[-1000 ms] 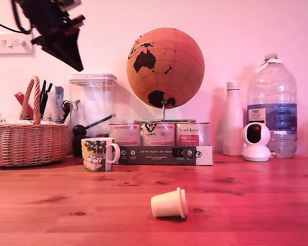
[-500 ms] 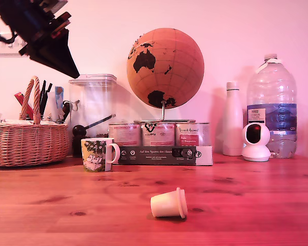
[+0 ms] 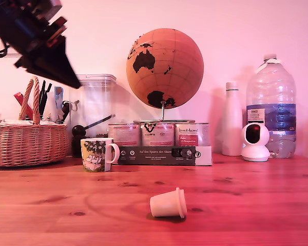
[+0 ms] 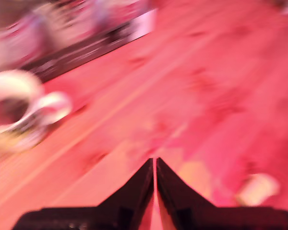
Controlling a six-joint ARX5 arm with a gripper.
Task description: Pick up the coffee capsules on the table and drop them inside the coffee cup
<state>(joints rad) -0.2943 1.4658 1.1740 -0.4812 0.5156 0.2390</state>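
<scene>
A cream-white coffee capsule (image 3: 168,204) lies on its side on the wooden table, near the front middle in the exterior view; the blurred wrist view shows it as a pale shape (image 4: 257,189). The coffee cup (image 3: 97,154), white-handled with a green and yellow print, stands upright at the exterior view's left, in front of the tins; in the wrist view it is a blurred white ring (image 4: 13,108). My gripper (image 3: 74,82) hangs high at the exterior view's upper left, above and left of the cup. Its fingers meet with nothing between them (image 4: 154,164).
A wicker basket (image 3: 25,142) with pens stands at the exterior view's far left. Behind the cup are a clear canister (image 3: 95,105), three tins (image 3: 156,134), a dark box (image 3: 161,155) and a globe (image 3: 165,68). A white bottle (image 3: 233,119), small camera (image 3: 255,142) and water bottle (image 3: 271,105) stand at the right.
My gripper has moved slightly down in the exterior view's upper left. The capsule and the cup have stayed where they were.
</scene>
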